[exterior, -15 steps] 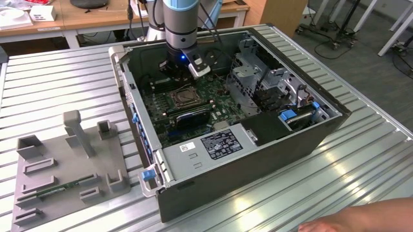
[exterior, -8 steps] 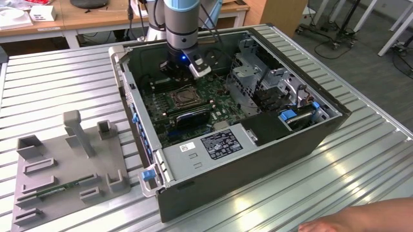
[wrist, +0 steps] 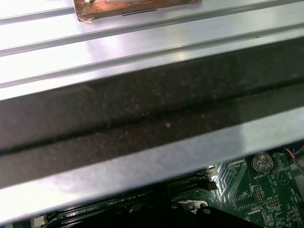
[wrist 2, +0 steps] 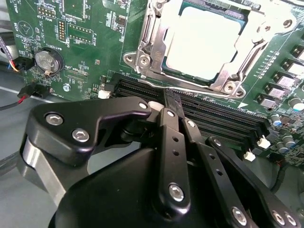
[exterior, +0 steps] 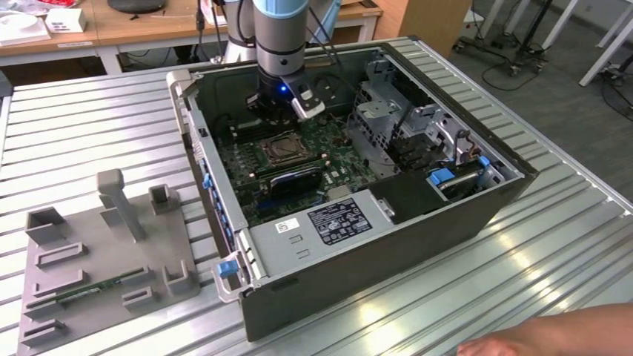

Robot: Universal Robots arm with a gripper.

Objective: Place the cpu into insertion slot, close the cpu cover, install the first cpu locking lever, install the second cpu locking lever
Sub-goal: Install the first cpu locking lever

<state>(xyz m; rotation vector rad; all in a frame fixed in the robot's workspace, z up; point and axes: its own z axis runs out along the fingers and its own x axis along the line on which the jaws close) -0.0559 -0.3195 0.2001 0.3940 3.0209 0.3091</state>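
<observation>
Well, closest to the camera in the second wrist view is the black gripper (wrist 2: 167, 100). Its two fingers (wrist 2: 171, 142) look pressed together at the tips, and I see nothing pinched between them. The tips hang just over the long dark memory slots (wrist 2: 218, 118), very near the edge of the insertion slot (wrist 2: 231, 87).

A little further on, the cpu (wrist 2: 202, 40) lies flat inside that slot with its pale grey top facing up. The cpu cover (wrist 2: 153, 35) looks folded down around it, and the chip shows through the big square hole. So I think the first two jobs are done and the work is at the locking levers. I cannot tell from here if either lever is hooked down.

A lever is a thin wire thing, so this step calls for a careful touch. The tips must meet the lever just right, push it down and tuck it under its hook. They must not bump the memory slots or the green board (wrist 2: 90, 28).

Further off, in the exterior view, the arm (exterior: 279, 37) reaches down into the open computer case (exterior: 396, 245), which sits on a ribbed metal table (exterior: 99, 126). A grey tray (exterior: 99, 252) lies beside the case, toward the exterior view's left. A person's hand (exterior: 554, 337) rests at the table's edge, well apart from the work.
</observation>
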